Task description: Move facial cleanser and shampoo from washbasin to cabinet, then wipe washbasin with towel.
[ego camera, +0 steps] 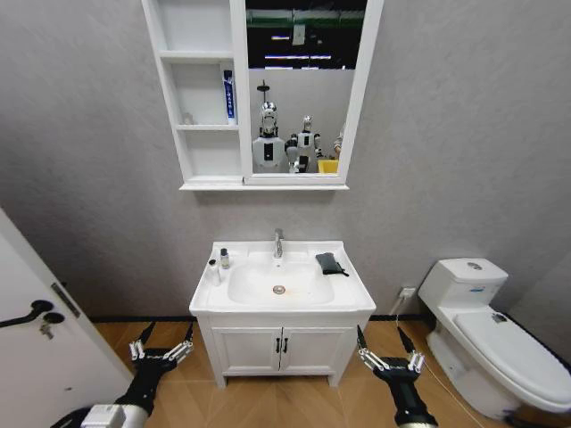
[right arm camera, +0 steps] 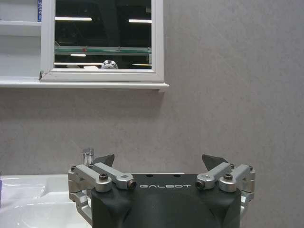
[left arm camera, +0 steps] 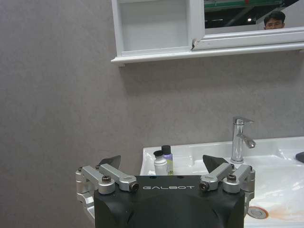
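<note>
Two arms: both hang low in front of the vanity, one at each side
Cabinet (ego camera: 201, 98): on the wall above the washbasin, open shelves on its left, mirror (ego camera: 299, 89) on its right; a blue-and-white tube (ego camera: 228, 94) stands upright on the middle shelf against the mirror side
Toilet (ego camera: 500, 334): on the floor to the right of the vanity, lid down
Washbasin (ego camera: 281, 283): on top of the white vanity, tap (ego camera: 278, 242) at the back centre, round drain in the bowl
Left gripper (ego camera: 162, 343): in front of the vanity's left corner, below the rim, jaws spread wide and holding nothing
Right gripper (ego camera: 386, 345): in front of the vanity's right corner, jaws likewise spread wide and holding nothing
Towel (ego camera: 330, 263): folded on the back right ledge of the washbasin, right of the tap
Bottles (left arm camera: 163, 161): two small ones, slightly apart, upright on the back left ledge of the washbasin, both with a dark cap, one purple-bodied
</note>
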Motion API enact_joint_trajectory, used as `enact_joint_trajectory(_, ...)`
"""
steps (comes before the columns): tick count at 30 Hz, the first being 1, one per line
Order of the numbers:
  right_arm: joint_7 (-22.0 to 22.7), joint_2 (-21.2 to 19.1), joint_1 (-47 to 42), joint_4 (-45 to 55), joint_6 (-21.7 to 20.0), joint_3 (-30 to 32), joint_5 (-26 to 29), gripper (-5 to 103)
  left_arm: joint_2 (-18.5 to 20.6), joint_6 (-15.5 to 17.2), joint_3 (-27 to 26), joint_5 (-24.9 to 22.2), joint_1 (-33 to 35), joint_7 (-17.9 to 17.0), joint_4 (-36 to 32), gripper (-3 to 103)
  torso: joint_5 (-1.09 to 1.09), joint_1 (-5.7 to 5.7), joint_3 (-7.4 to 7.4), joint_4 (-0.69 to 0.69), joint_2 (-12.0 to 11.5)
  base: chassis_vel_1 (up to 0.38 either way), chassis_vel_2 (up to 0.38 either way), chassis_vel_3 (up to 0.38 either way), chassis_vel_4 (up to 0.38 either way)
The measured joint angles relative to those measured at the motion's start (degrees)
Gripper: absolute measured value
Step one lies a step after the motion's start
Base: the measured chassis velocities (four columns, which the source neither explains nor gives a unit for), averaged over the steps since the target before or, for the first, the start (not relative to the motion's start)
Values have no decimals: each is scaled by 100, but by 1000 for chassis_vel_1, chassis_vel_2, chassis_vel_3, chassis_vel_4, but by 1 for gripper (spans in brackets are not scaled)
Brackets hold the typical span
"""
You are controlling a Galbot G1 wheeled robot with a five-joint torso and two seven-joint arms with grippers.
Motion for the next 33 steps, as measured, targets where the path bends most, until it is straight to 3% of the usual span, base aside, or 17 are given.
enact_joint_trajectory(9,59,24,13,-13,179,15,-174,100,6,-39,71,66,-4,13,28,98,3,0,0,0,0,-233,241,249,-224)
enact_joint_trajectory(15,129,36,70,-60,257,25,-306,100,260,-35,265,83,-92,25,279,98,4,6,2,2,-2,-174,153,144,-114)
enact_joint_trajectory(17,133,32,40,-105,250,-3,-416,100,494,22,421,-11,-298,25,581,98,0,4,1,-5,-2,-44,48,2,-2)
enact_joint_trajectory(22,298,30,-77,-127,186,-30,-699,100,813,144,753,-179,-806,14,1212,98,0,-5,-2,-1,2,26,-24,-29,3)
enact_joint_trajectory(33,706,31,-58,-301,280,123,-937,100,910,267,1211,-404,-1840,-79,2251,98,1,1,0,-2,0,18,-14,-12,10)
